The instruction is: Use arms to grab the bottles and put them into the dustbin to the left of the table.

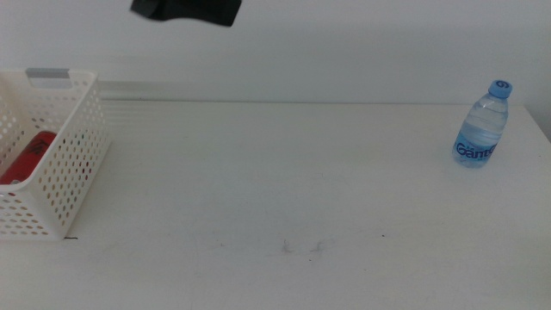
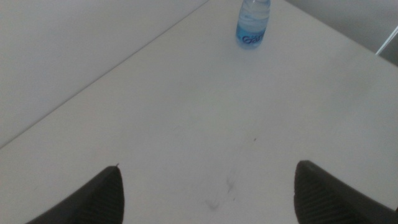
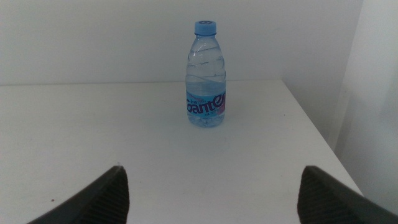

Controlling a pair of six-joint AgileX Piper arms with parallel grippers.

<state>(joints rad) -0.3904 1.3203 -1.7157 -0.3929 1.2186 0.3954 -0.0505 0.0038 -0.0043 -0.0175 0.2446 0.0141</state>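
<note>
A: Left hand point(image 2: 205, 193) is spread wide over the bare surface point(image 1: 284, 172), nothing in it. Right hand point(image 3: 211, 193) is just as wide, also holding nothing.

B: And the stuff, left to right?

A: Bin point(image 1: 73, 155) sits at the far left edge with the red can point(image 1: 26, 157) lying inside it. Water bottle point(image 1: 482, 125) stands upright way over at the far right corner, straight ahead of the right hand and well apart from it.
</note>
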